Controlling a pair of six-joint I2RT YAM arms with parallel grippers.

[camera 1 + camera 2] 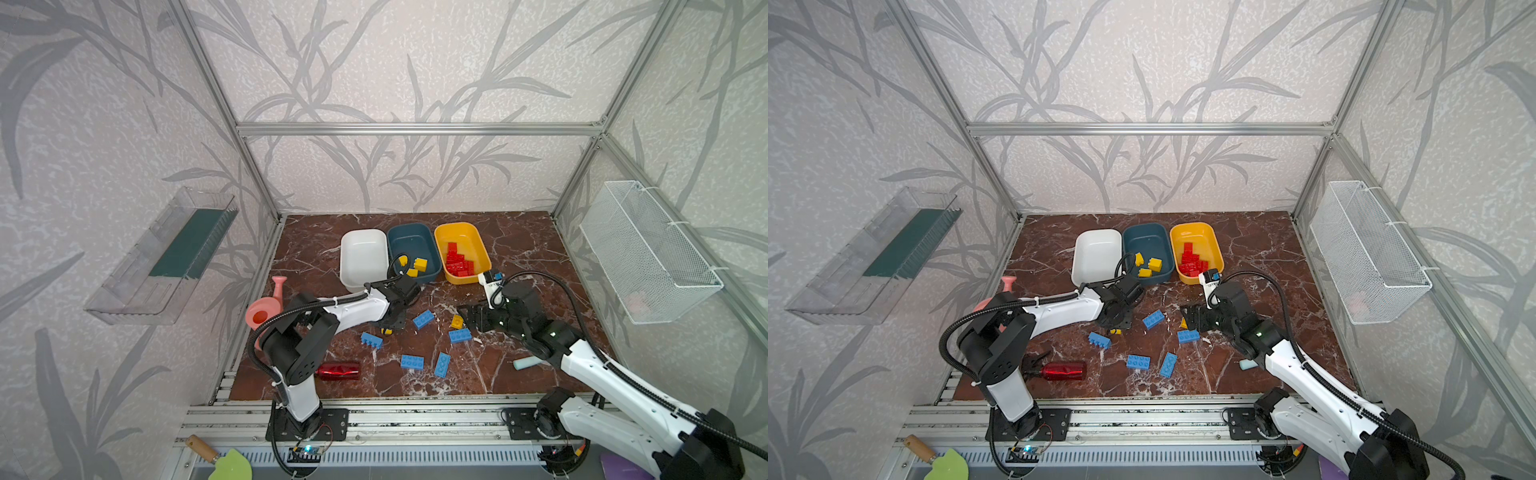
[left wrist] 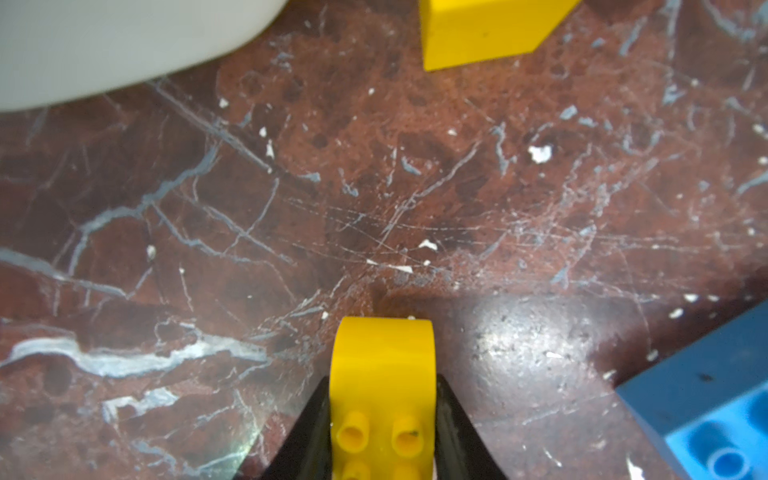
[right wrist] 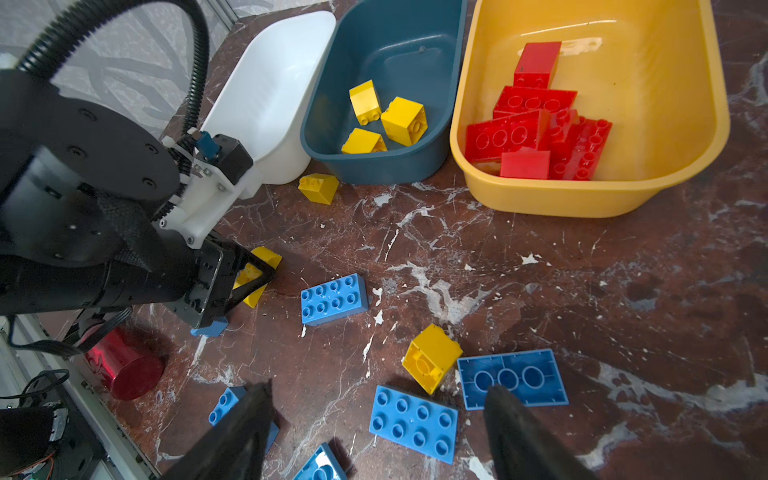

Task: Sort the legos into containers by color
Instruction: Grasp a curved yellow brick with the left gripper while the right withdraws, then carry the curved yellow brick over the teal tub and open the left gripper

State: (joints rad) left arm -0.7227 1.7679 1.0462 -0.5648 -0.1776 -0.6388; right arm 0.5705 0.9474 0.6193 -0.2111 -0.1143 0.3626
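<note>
My left gripper (image 2: 383, 419) is shut on a yellow lego (image 2: 382, 365), low over the marble table, in front of the white container (image 1: 362, 249). The teal container (image 1: 409, 241) holds three yellow legos (image 3: 403, 120). Several red legos (image 1: 457, 262) lie in the yellow container (image 1: 462, 233). My right gripper (image 3: 378, 390) hangs open over a blue lego (image 3: 413, 422) and a loose yellow lego (image 3: 432, 357). Several blue legos (image 1: 412, 362) lie scattered across the table's middle. Another yellow lego (image 3: 318, 188) sits at the teal container's foot.
A red spray bottle (image 1: 338, 370) lies at the front left, beside my left arm. A pink watering can (image 1: 266, 309) stands at the left edge. A light blue scoop (image 1: 524, 363) shows under my right arm. The wire basket (image 1: 648, 249) and the clear tray (image 1: 166, 257) hang on the side walls.
</note>
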